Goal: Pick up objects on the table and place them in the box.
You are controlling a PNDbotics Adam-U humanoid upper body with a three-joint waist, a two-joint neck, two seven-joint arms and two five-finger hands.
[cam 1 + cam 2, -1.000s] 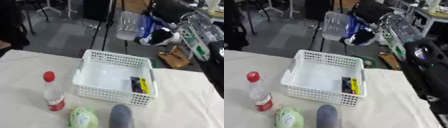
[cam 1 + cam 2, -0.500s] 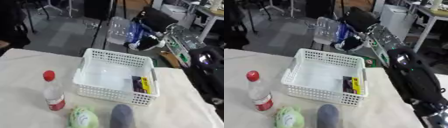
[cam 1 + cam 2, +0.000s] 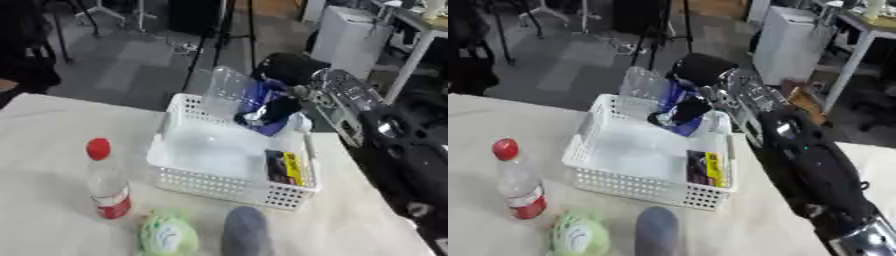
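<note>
The white basket (image 3: 229,186) sits mid-table. The right hand (image 3: 278,109), fingers curled around a clear plastic bottle (image 3: 226,92), has moved from beyond the table to the basket's far rim. Left hand unseen.

Beyond the cream-covered table (image 3: 52,150) lies a grey floor (image 3: 131,65), dull and evenly lit, with thin black stand legs (image 3: 206,45) crossing it toward 12 o'clock. At about 1 o'clock stands a pale grey cabinet (image 3: 794,45) — boxy, plain-fronted — and past it, at 2 o'clock, a white table leg (image 3: 846,60) runs down under a light desktop edge. At 10 o'clock a dark shape (image 3: 26,55) fills the corner — too dim to make out.
</note>
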